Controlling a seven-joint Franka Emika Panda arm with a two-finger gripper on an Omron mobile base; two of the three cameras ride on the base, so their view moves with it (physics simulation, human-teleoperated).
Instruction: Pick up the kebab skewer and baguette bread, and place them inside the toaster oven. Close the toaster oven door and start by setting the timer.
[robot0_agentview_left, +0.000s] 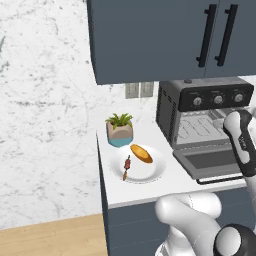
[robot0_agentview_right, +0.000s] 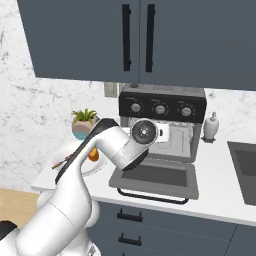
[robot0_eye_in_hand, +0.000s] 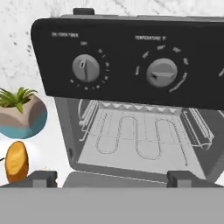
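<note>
Dark grey, the toaster oven (robot0_agentview_left: 202, 120) stands with its toaster oven door (robot0_agentview_left: 210, 161) dropped open. To its left a white plate (robot0_agentview_left: 155, 172) carries the baguette bread (robot0_agentview_left: 141, 153) and kebab skewer (robot0_agentview_left: 126, 166). Facing the oven's rack, the gripper (robot0_eye_in_hand: 111, 177) is spread apart, empty.

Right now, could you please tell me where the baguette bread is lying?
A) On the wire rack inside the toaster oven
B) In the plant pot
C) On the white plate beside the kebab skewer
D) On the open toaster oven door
C: the baguette bread lies on the white plate next to the kebab skewer, while the toaster oven rack is bare.
</note>
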